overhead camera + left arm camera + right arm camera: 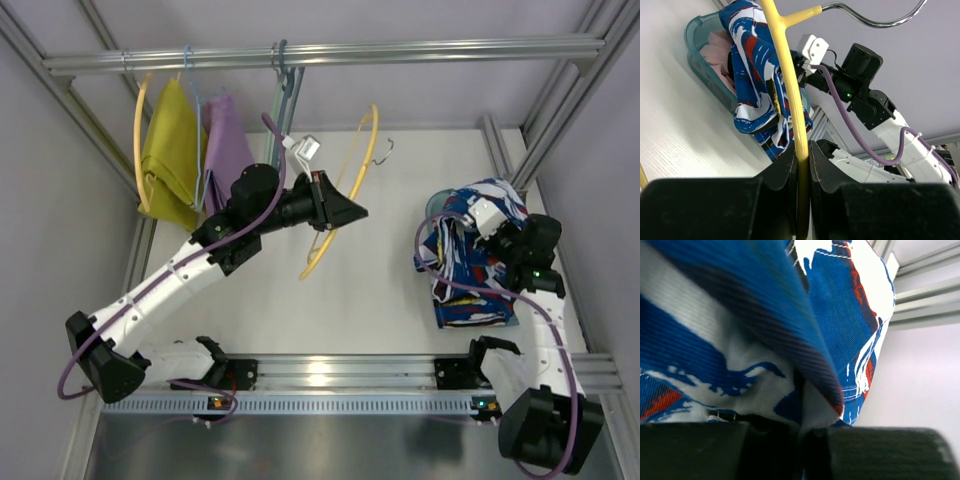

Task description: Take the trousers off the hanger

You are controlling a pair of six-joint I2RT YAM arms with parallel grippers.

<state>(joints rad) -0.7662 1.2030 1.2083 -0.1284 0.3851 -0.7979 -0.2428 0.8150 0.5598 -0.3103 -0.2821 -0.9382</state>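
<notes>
The printed blue, white, red and black trousers (470,255) hang bunched at the right, partly over a teal basket (432,207), free of the hanger. My right gripper (482,222) is shut on the trousers; in the right wrist view the cloth (805,325) fills much of the frame and runs down between the fingers. The thin yellow hanger (345,190) with its silver hook (385,150) is bare and held in mid-air at the centre. My left gripper (345,212) is shut on the hanger's yellow bar (795,120). The trousers also show in the left wrist view (757,75).
A metal rail (320,55) crosses the back. On it hang a mustard-yellow garment (170,150) on a yellow hanger, a plain purple garment (225,145) and a teal-grey hanger (283,85). Frame posts stand at both sides.
</notes>
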